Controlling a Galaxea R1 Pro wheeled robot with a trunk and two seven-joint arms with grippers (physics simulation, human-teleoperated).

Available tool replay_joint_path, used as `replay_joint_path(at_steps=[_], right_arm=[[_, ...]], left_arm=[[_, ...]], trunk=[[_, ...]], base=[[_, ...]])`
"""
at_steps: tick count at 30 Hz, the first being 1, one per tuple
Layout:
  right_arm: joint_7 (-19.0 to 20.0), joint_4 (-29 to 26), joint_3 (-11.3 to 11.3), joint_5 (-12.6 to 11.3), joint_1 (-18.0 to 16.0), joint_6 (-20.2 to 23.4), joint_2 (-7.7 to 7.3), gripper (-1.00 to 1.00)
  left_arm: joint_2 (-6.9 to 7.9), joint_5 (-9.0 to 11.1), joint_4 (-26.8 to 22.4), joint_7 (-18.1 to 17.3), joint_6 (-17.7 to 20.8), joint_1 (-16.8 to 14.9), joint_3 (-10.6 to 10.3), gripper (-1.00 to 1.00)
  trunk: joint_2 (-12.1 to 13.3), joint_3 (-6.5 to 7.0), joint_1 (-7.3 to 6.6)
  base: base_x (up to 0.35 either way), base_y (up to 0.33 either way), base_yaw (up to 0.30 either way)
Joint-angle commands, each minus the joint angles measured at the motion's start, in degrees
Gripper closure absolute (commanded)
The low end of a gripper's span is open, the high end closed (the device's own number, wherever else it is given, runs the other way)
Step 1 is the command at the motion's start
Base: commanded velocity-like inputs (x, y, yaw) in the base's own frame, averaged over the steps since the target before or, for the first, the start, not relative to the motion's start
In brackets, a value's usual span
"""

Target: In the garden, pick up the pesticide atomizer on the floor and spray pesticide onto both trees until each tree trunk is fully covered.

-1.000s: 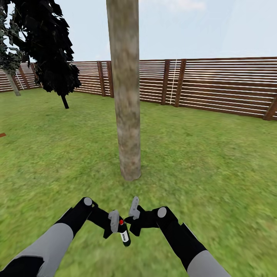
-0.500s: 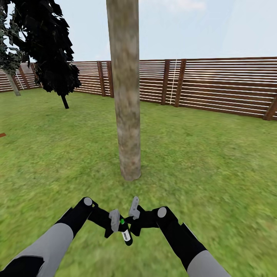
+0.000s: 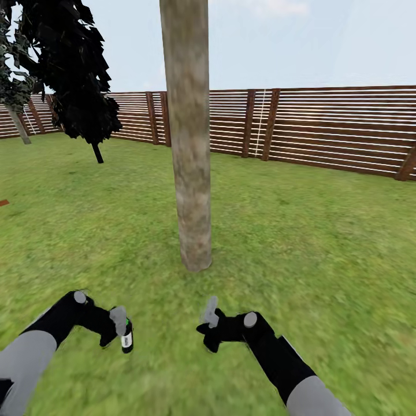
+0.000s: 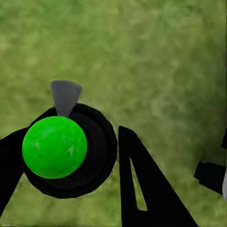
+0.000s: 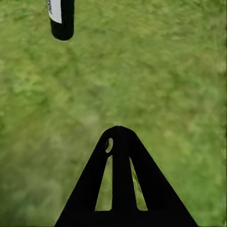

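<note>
— What sits at the far left?

— A dark leafy tree (image 3: 69, 69) stands far back by the slatted fence (image 3: 323, 127).

— And near the robot on that side?

— The left tool (image 3: 120, 328) is clamped on the bottle (image 3: 127, 338), a slim dark one with a pale label, held upright above the grass (image 3: 323, 242). From the left wrist camera its top (image 4: 54, 147) is bright green, gripped between the black fingers (image 4: 142, 184).

— The middle?

— A thick mottled trunk (image 3: 188, 133) rises from the lawn, beyond both arms.

— The right?

— The right tool (image 3: 211, 315) holds nothing; how wide it stands cannot be told. Its camera catches the bottle's base over grass, well apart.
</note>
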Motion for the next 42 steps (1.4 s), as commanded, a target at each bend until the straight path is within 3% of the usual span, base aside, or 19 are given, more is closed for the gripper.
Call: replay_joint_path(at_steps=[1, 3, 4, 5, 6, 7, 9, 11, 13, 14, 16, 17, 19, 21, 24, 27, 32, 42], right_arm=[[-2.68, 0.82, -3.46, -0.12, 0.00, 0.00, -0.18, 1.00], [-8.25, 2.50, -12.50, -0.22, 0.08, -0.05, -0.33, 1.00], [-10.73, 3.53, -18.16, -0.25, 0.13, -0.13, -0.35, -1.00], [-13.25, 4.60, -24.81, -0.27, 0.16, -0.49, -0.36, -1.00], [-14.92, 5.27, -28.92, -0.28, 0.17, -1.09, -0.32, -1.00], [-17.15, 5.90, -31.91, -0.28, 0.21, -1.85, -0.26, -1.00], [-23.65, 6.55, -34.89, -0.30, 0.28, -3.01, -0.15, -1.00], [-31.42, 6.85, -35.84, -0.40, 0.57, -4.29, -0.07, -1.00], [-37.66, 8.34, -36.10, -0.52, 0.72, -4.88, 0.01, -1.00], [-39.28, 9.06, -36.12, -0.56, 0.75, -4.99, 0.05, -1.00], [-41.44, 11.14, -36.20, -1.18, 0.78, -5.14, 0.13, -1.00], [-41.82, 12.85, -36.24, -3.10, 0.83, -5.25, 0.10, -1.00], [-41.96, 16.79, -36.25, -8.68, 0.86, -6.87, -0.33, -1.00], [-41.77, 19.82, -36.18, -12.65, 0.89, -10.05, -2.15, -1.00], [-40.95, 20.93, -36.15, -13.99, 0.94, -11.39, -5.98, -1.00], [-35.67, 24.01, -36.28, -14.38, 1.39, -12.48, -9.69, -1.00], [-34.43, 24.91, -36.25, -14.52, 1.49, -14.05, -10.30, -1.00], [-34.48, 25.05, -37.19, -14.68, 1.50, -15.06, -10.53, -1.00]], left_arm=[[0.03, 0.10, 0.28, 3.67, -0.03, 0.16, 3.65, 1.00], [-0.43, 0.25, 0.51, 10.38, 0.14, 0.27, 10.15, 1.00], [-0.91, 0.31, 0.83, 13.78, 1.20, 0.29, 13.79, 1.00], [-1.67, 0.31, 2.00, 18.15, 4.01, 0.30, 18.64, 1.00], [-2.43, 0.30, 3.05, 21.96, 6.28, 0.30, 22.02, 1.00], [-3.26, 0.32, 3.97, 25.93, 7.74, 0.31, 24.73, 1.00], [-5.34, 0.34, 6.60, 33.51, 8.93, 0.31, 28.07, 1.00], [-7.44, 0.31, 9.81, 41.69, 9.25, 0.29, 29.91, 1.00], [-8.51, 1.29, 12.59, 49.72, 9.30, 0.30, 31.77, 1.00], [-8.73, 2.32, 13.67, 52.34, 9.27, 0.30, 32.70, 1.00], [-9.05, 6.75, 15.75, 57.03, 8.97, 0.38, 34.84, 1.00], [-9.16, 8.46, 16.16, 57.92, 8.86, 0.68, 35.25, 1.00], [-9.24, 10.15, 16.50, 58.55, 8.69, 2.43, 35.58, 1.00], [-9.27, 10.97, 16.64, 58.74, 8.46, 4.53, 35.69, 1.00], [-9.28, 11.27, 16.74, 58.68, 8.46, 5.29, 35.73, 1.00], [-9.32, 11.40, 16.88, 58.37, 8.25, 5.47, 35.73, 1.00], [-9.75, 11.34, 18.68, 58.73, 3.37, 5.49, 35.75, 1.00], [-9.12, 11.53, 18.18, 60.17, 3.30, 5.49, 36.06, 1.00]], trunk=[[0.00, 0.00, 0.00], [0.00, 0.00, 0.00], [0.00, 0.00, 0.00], [0.00, 0.00, 0.00], [0.00, 0.00, 0.00], [0.00, 0.00, 0.00], [0.00, 0.00, 0.00], [0.00, 0.00, 0.00], [0.00, 0.00, 0.00], [0.00, 0.00, 0.00], [0.00, 0.00, 0.00], [0.00, 0.00, 0.00], [0.00, 0.00, 0.00], [0.00, 0.00, 0.00], [0.00, 0.00, 0.00], [0.00, 0.00, 0.00], [0.00, 0.00, 0.00], [0.00, 0.00, 0.00]], base=[[0.000, 0.000, 0.000], [0.000, 0.000, 0.000], [0.000, 0.000, 0.000], [0.000, 0.000, 0.000], [0.000, 0.000, 0.000], [0.000, 0.000, 0.000], [0.000, 0.000, 0.000], [0.000, 0.000, 0.000], [0.000, 0.000, 0.000], [0.000, 0.000, 0.000], [0.000, 0.000, 0.000], [0.000, 0.000, 0.000], [0.000, 0.000, 0.000], [0.000, 0.000, 0.000], [0.000, 0.000, 0.000], [0.000, 0.000, 0.000], [0.000, 0.000, 0.000], [0.179, 0.000, -0.242]])
